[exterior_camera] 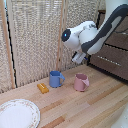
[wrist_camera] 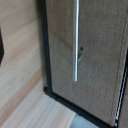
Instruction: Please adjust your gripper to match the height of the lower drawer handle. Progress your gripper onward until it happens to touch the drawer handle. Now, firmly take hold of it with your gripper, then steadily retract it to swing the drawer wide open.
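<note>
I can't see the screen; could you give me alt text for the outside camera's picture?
A white and grey robot arm's gripper hangs near dark brown drawers, above a wooden table holding a blue mug, pink mug and plate.

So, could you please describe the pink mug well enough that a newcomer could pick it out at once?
Start at the wooden table in the exterior view, in front of the woven screen. Two mugs stand near its middle; the pink mug is on the exterior view's right, nearer the dark brown cabinet, while its neighbour, the blue mug, sits beside an orange block.
</note>
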